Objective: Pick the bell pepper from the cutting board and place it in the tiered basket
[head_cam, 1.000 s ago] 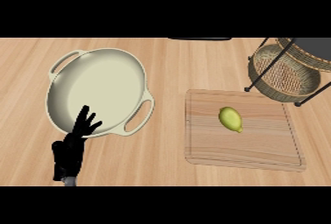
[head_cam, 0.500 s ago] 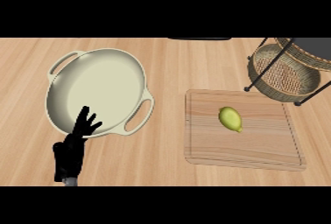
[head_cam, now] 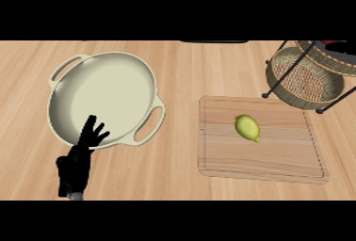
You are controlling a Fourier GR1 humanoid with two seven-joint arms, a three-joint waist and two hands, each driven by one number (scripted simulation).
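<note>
Lemon [head_cam: 247, 127]: small, yellow-green, lies on its side near the middle of the cutting board [head_cam: 230, 160], long axis running roughly away from the robot. Nothing touches it. It sits clear of the board's edges, so approach from above looks unobstructed.

Cutting board: flat on the wooden table [head_cam: 181, 70], right of centre. Its far right corner comes close to the legs of the tiered basket.

Tiered basket [head_cam: 306, 77]: woven bowl on a dark wire frame, at the upper right of the head view, partly cut off by the frame edge. The visible tier opens upward and looks empty, so it is a reasonable drop target. Whether a higher tier is free cannot be told.

Left hand [head_cam: 76, 164]: at the lower left, fingers straight and spread, pointing up, holding nothing. The fingertips overlap the near rim of the cream two-handled pan [head_cam: 104, 89] in this view; contact cannot be confirmed. It reads as resting, not reaching.

Right hand: partly visible at the upper right edge, over the basket's upper tier.

Judgement: the pick is done, and the pepper is being placed in the basket's upper tier. The cutting board and basket both lie on the robot's right, so the right hand was the natural one for the grasp. The lemon's rounded, smooth body may roll if nudged sideways.
</note>
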